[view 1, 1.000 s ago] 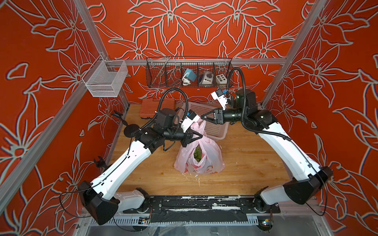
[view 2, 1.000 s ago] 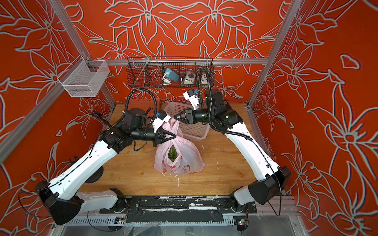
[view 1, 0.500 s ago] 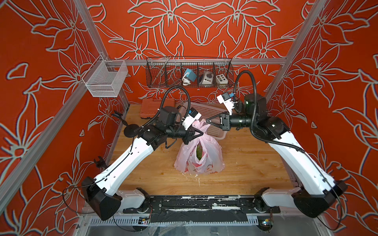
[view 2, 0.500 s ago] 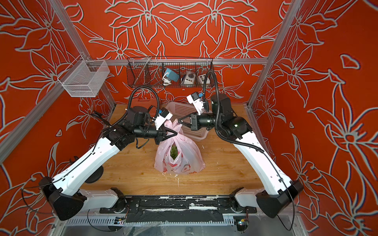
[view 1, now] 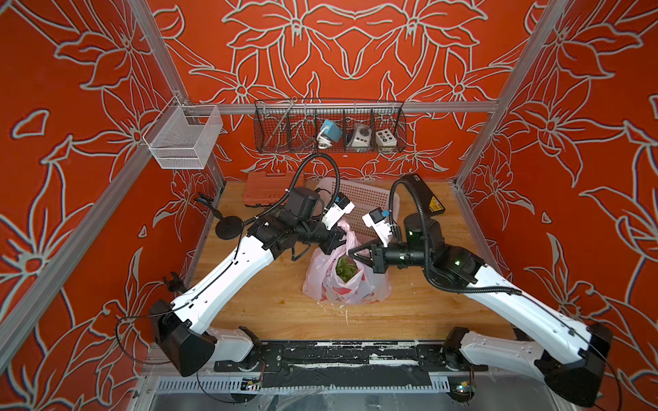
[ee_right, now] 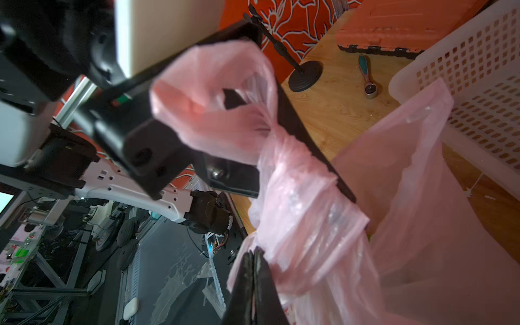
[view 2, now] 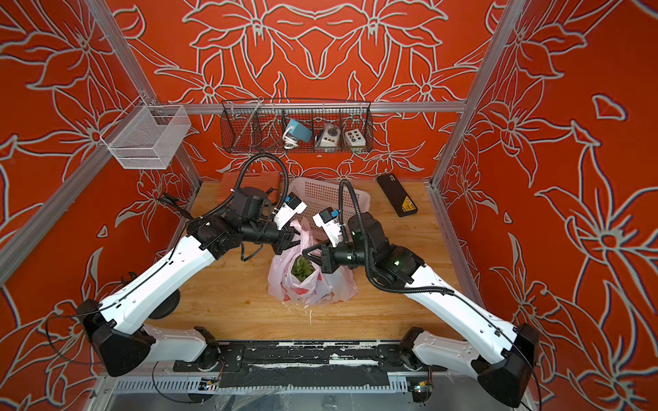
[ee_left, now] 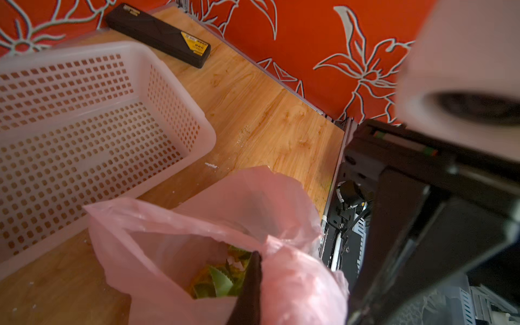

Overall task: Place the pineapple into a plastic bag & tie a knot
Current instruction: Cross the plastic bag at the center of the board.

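One crinkly translucent pink plastic bag

Bag open, pineapple inside

Pink bag at 6 o'clock shows pineapple leaves; white basket at 9, black case at 11.

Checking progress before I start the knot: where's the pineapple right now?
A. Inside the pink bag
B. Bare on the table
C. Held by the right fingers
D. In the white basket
A: its green leaves show through the open mouth of the bag in both top views, and the basket holds nothing.
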`<state>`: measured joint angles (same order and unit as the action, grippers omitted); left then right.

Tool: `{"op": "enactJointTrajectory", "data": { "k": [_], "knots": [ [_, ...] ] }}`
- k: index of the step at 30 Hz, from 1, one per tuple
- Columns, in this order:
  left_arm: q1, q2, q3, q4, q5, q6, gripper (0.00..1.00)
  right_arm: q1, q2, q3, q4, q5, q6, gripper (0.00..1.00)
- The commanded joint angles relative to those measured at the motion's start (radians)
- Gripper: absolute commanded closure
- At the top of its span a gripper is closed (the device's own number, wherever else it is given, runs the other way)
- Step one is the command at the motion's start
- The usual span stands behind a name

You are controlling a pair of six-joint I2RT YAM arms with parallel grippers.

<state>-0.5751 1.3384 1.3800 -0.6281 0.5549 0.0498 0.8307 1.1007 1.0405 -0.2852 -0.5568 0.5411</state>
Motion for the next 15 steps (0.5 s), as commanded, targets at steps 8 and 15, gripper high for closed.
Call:
{"op": "enactJointTrajectory", "data": {
  "k": [8, 15],
  "knots": [
    [0.024, -0.055, -0.041, 0.045, 0.045, -0.025, 1.00, 0.026, 0.104, -0.037, 0.059, 0.157, -0.034, 1.00],
    [0.023, -0.087, -0.044, -0.016, 0.039, -0.030, 0.81, 0.025, 0.089, -0.015, 0.069, 0.194, -0.042, 1.00]
  ]
}}
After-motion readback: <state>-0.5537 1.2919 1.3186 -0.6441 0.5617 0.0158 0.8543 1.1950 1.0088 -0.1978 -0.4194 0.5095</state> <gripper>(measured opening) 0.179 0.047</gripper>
